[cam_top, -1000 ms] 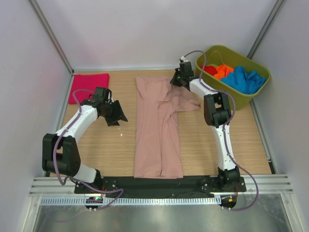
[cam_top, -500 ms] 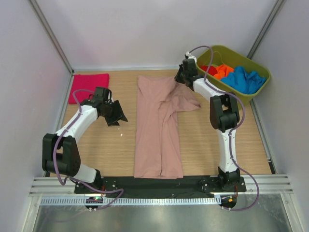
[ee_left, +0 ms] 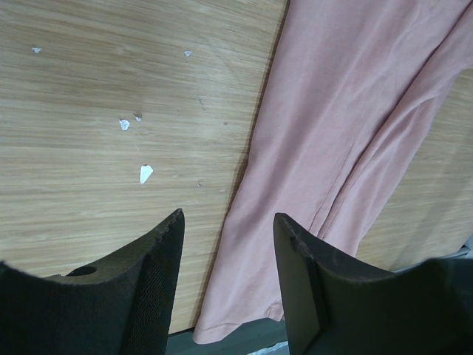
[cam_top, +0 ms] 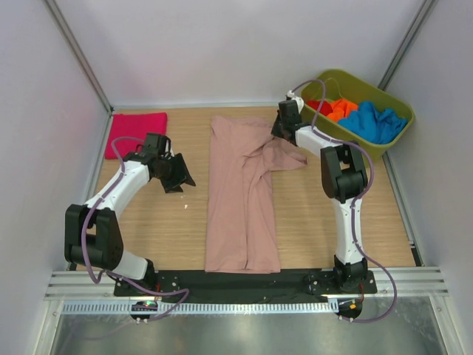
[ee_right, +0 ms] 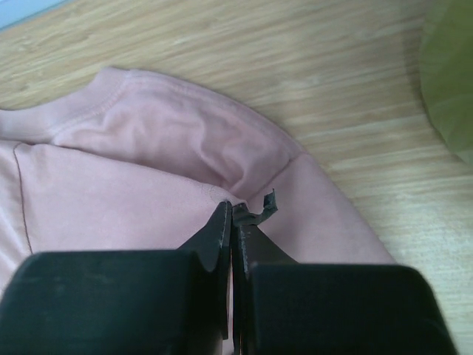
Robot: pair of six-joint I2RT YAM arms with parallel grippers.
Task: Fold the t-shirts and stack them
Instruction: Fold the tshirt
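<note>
A dusty-pink t-shirt (cam_top: 240,200) lies lengthwise down the middle of the table, its right sleeve spread toward the tub. My right gripper (cam_top: 283,127) is at the shirt's upper right, jaws pressed together on a pinch of the pink cloth (ee_right: 148,185) at the tips (ee_right: 235,211). My left gripper (cam_top: 181,177) is open and empty over bare wood just left of the shirt; the left wrist view shows its fingertips (ee_left: 228,222) apart beside the shirt's long edge (ee_left: 347,126). A folded magenta t-shirt (cam_top: 137,133) lies at the back left.
An olive-green tub (cam_top: 347,151) stands at the back right holding red (cam_top: 321,107), orange (cam_top: 341,109) and blue (cam_top: 377,122) t-shirts; its wall shows in the right wrist view (ee_right: 451,81). Small white flecks (ee_left: 145,174) lie on the wood. Walls enclose the table.
My right gripper has moved right and slightly nearer with the cloth, shifting the shirt's upper right part toward the tub. The left arm has not moved.
</note>
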